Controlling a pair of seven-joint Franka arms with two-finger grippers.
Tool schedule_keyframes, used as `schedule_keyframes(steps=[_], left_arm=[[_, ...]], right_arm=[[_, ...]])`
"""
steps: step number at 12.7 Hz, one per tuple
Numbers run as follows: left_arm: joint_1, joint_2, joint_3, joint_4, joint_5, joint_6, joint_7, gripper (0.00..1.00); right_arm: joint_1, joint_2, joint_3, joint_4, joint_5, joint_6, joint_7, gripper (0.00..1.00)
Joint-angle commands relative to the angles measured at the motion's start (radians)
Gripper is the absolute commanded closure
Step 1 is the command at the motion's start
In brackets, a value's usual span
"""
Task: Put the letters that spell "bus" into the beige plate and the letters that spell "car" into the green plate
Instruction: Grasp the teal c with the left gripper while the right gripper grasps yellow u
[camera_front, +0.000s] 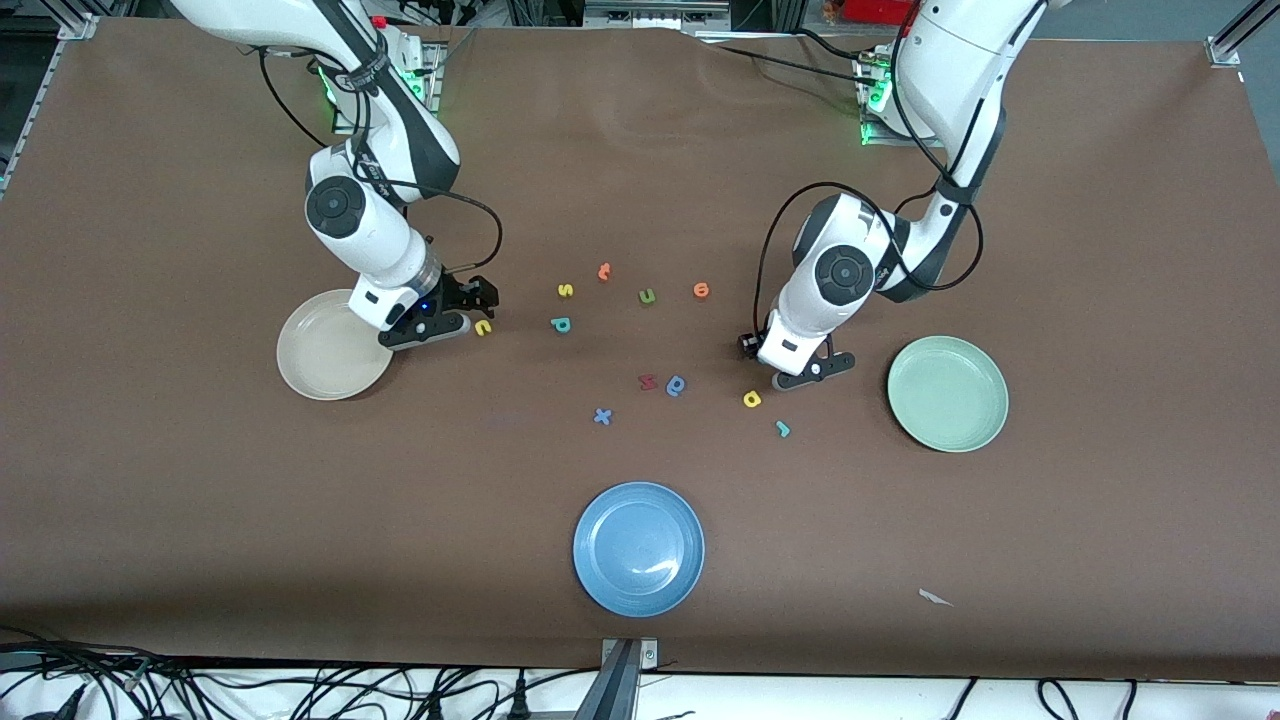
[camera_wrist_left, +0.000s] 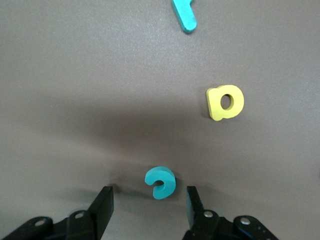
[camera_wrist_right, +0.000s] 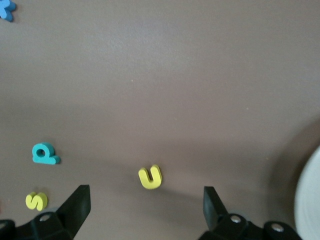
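L fingers (camera_wrist_left: 147, 210) spread, straddling teal c (camera_wrist_left: 160, 182), its gap facing them; c hidden in front view. R fingers (camera_wrist_right: 145, 210) released near yellow u (camera_wrist_right: 150, 177), opening facing away. Beige plate (camera_wrist_right: 309, 200) cut off.

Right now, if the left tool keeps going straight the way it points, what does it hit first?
Most likely the teal c, which lies on the table between the fingers of the left tool. The yellow a sits off that line. Depth is hard to judge.

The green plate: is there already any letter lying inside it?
No, the green plate is bare in the front view; the letters lie on the table.
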Motion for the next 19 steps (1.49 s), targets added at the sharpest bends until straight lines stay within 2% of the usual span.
schedule_keyframes(steps=[1,5,7,12,13,17,19], left_arm=[[-0.013,0.022,0.014,0.033,0.031,0.002,-0.007,0.33],[-0.013,0.034,0.016,0.054,0.031,0.002,-0.011,0.32],[-0.013,0.036,0.017,0.056,0.031,0.002,-0.011,0.32],[-0.013,0.044,0.017,0.056,0.034,-0.007,-0.011,0.34],[-0.013,0.044,0.017,0.056,0.035,-0.009,-0.011,0.41],[-0.014,0.044,0.017,0.056,0.035,-0.012,-0.011,0.62],[-0.013,0.044,0.017,0.056,0.035,-0.012,-0.011,0.65]], right_arm=[[-0.016,0.07,0.019,-0.011,-0.014,0.114,0.003,0.0],[-0.012,0.108,0.019,-0.006,-0.092,0.139,0.0,0.0],[-0.01,0.121,0.017,-0.005,-0.172,0.139,0.006,0.0],[0.021,0.122,0.016,-0.012,-0.18,0.137,0.008,0.01],[0.024,0.122,0.016,-0.015,-0.18,0.139,0.008,0.04],[0.024,0.144,0.003,-0.016,-0.215,0.153,0.008,0.05],[0.024,0.15,0.0,-0.017,-0.22,0.154,0.008,0.05]])
